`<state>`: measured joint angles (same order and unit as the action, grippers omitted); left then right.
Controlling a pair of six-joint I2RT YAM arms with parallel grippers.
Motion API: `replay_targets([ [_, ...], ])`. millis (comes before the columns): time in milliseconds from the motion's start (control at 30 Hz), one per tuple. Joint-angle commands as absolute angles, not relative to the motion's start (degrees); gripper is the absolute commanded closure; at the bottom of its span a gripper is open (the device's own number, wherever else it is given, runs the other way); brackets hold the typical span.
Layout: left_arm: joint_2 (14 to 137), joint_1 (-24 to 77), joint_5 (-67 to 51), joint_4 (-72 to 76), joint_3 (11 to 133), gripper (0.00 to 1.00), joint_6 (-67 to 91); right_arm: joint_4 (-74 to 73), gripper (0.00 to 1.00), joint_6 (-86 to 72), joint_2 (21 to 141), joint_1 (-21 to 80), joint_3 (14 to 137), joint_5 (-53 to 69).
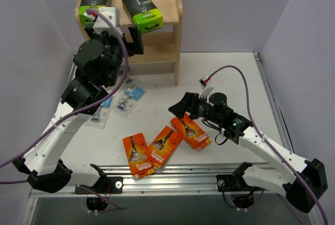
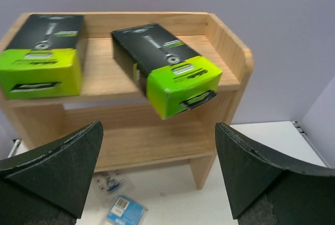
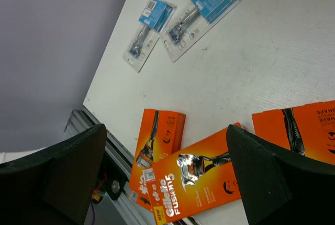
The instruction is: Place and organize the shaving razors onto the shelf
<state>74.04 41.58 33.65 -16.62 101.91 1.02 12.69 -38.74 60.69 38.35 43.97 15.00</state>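
The light-wood shelf (image 1: 159, 42) stands at the back of the table. Two black-and-lime razor boxes lie on its top tier: one at the left (image 2: 44, 52), one (image 2: 167, 68) angled, its green end overhanging the front edge. My left gripper (image 1: 128, 39) hovers open and empty before the shelf's middle tier (image 2: 157, 144). Three orange razor boxes (image 1: 137, 155) (image 1: 165, 145) (image 1: 191, 131) lie near the front edge. My right gripper (image 3: 167, 178) hangs open above the right-hand orange box, holding nothing. Blue-carded blister packs (image 1: 131, 98) (image 1: 102, 112) lie under the left arm.
The middle orange box overlaps the left one (image 3: 157, 146) at the table's front edge, next to the metal rail (image 1: 172, 172). Purple cables (image 1: 235, 70) loop from both wrists. Grey walls close in the left, back and right sides.
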Motion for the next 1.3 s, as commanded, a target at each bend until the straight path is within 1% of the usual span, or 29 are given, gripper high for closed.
replay_targets([
  [0,81.02,41.92,29.54,-13.63,110.2,0.02,0.44,15.12,0.09,-35.51,56.34,38.85,40.79,19.77],
  [200,89.9,42.01,29.18,-11.17,117.76,0.0,-3.07,12.66,0.09,-33.05,51.95,38.5,35.6,20.39],
  [233,90.96,42.1,29.01,-11.16,118.73,0.02,-3.86,12.31,0.09,-32.7,51.6,38.5,35.25,20.65],
  [267,92.01,42.01,28.66,-11.51,119.78,0.08,-6.04,12.3,0.09,-32.43,51.42,38.5,34.98,21.52],
  [333,95.09,42.19,28.65,-13.61,123.64,0.11,-8.08,12.04,0.09,-31.91,51.24,38.41,34.1,21.88],
  [367,96.84,42.19,29.26,-15.89,124.79,0.16,-9.39,12.04,0.09,-31.73,51.33,38.41,33.84,21.8],
  [433,97.64,42.28,30.49,-16.78,125.6,0.18,-10.19,12.21,0.1,-31.55,51.42,38.23,33.05,21.97],
  [533,96.16,42.19,31.46,-15.3,122.36,0.24,-9.67,13.09,0.1,-31.55,51.85,38.14,31.65,22.06],
  [667,93.34,42.27,31.38,-12.57,115.85,0.35,-7.13,13.97,0.1,-31.38,52.99,37.97,30.59,22.5],
  [767,92.11,42.19,31.2,-10.55,111.98,0.4,-6.42,14.68,0.1,-31.55,53.7,37.88,29.88,22.59],
  [900,93.07,42.01,32.78,-8.18,110.21,0.41,-7.38,15.38,0.1,-31.9,54.23,37.53,29.36,22.68],
  [1100,96.41,40.08,32.7,-7.73,112.67,0.4,-7.74,16.87,0.1,-32.26,55.55,37.18,28.56,22.59],
  [1267,98.17,36.31,31.55,-8.17,114.61,0.38,-5.63,18.28,0.1,-32.26,57.92,36.91,28.39,23.2],
])
